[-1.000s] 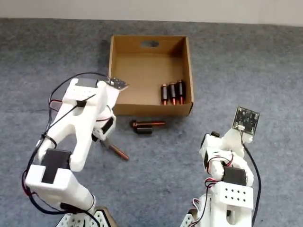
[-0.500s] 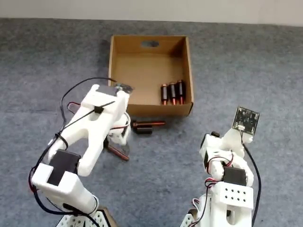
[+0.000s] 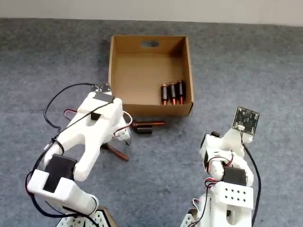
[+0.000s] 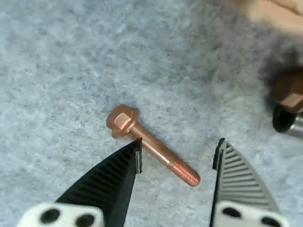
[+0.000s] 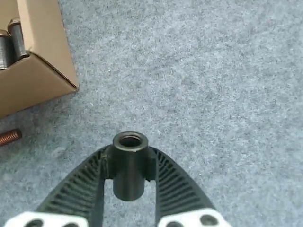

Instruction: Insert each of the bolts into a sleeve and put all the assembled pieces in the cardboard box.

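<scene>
A loose copper bolt [image 4: 150, 144] lies on the grey carpet, seen also under the left arm as bolt [image 3: 117, 152]. My left gripper [image 4: 177, 156] is open right above its threaded half, one finger on each side. A second bolt [image 3: 147, 124] with a black sleeve [image 3: 145, 130] lies just in front of the cardboard box [image 3: 149, 109]. Three assembled pieces [image 3: 172, 93] lie inside the box at its near right corner. My right gripper [image 5: 128, 165] is shut on an upright black sleeve [image 5: 128, 163], held at the near right of the table.
Grey carpet covers the whole table. The box corner [image 5: 45, 61] and a bolt tip [image 5: 9, 137] show in the right wrist view. Open carpet lies to the right of the box and between the two arms.
The left arm swung right and then back a little, settling over the loose bolt. The right arm has stayed still with its sleeve.
</scene>
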`<act>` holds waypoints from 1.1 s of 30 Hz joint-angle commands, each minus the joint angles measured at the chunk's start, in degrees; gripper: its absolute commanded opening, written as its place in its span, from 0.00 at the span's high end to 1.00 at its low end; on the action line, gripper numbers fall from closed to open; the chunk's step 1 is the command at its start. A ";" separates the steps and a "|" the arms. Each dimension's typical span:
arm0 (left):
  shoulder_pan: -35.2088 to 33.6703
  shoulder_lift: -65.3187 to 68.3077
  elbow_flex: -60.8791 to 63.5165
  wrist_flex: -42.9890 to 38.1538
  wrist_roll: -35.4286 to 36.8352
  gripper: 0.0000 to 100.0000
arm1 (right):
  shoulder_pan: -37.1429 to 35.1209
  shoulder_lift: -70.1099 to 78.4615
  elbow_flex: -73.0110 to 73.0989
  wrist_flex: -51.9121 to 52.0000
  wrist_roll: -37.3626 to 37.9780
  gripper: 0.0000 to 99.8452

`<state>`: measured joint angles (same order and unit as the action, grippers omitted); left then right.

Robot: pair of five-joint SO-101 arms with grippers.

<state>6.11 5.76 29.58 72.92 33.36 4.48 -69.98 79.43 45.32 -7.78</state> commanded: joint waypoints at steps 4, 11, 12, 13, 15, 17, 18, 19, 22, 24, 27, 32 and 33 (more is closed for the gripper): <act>-1.98 -0.13 -8.57 7.47 0.62 0.74 | 0.57 -0.92 -0.31 -0.92 -0.18 0.99; -2.77 0.57 -12.09 16.97 0.44 0.74 | 0.57 -0.92 -0.31 -0.92 -0.18 0.99; -3.03 0.57 -10.68 16.26 0.44 0.74 | 0.57 -0.92 -0.31 -0.92 -0.18 0.99; -3.12 0.57 -9.19 14.77 0.44 0.74 | 0.57 -0.92 -0.31 -0.92 -0.18 0.99; -3.21 0.57 -6.11 10.11 0.53 0.74 | 0.57 -0.92 -0.31 -0.92 -0.18 0.99; -3.21 0.57 -3.38 5.63 0.70 0.74 | 0.57 -0.92 -0.31 -0.92 -0.18 0.99; -3.21 0.57 -2.33 3.87 0.70 0.74 | 0.57 -0.92 -0.31 -0.92 -0.18 0.99; -3.21 0.57 -1.54 2.46 0.70 0.74 | 0.57 -0.92 -0.31 -0.92 -0.18 0.99; -3.21 0.57 -0.48 0.18 0.70 0.75 | 0.57 -0.92 -0.31 -0.92 -0.18 0.99; -3.21 0.57 -0.40 -0.44 0.70 0.82 | 0.57 -0.92 -0.31 -0.92 -0.18 0.99; -2.95 0.57 -0.48 -0.62 0.44 0.98 | 0.57 -0.92 -0.31 -0.92 -0.18 0.99; -2.95 0.04 -0.92 -0.62 0.35 0.97 | 0.57 -0.92 -0.31 -0.92 -0.18 0.99; -2.86 0.04 -1.10 -0.62 0.26 0.97 | 0.57 -0.92 -0.31 -0.92 -0.18 0.99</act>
<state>3.47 6.55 29.14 72.66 33.63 4.48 -69.98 79.43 45.32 -7.78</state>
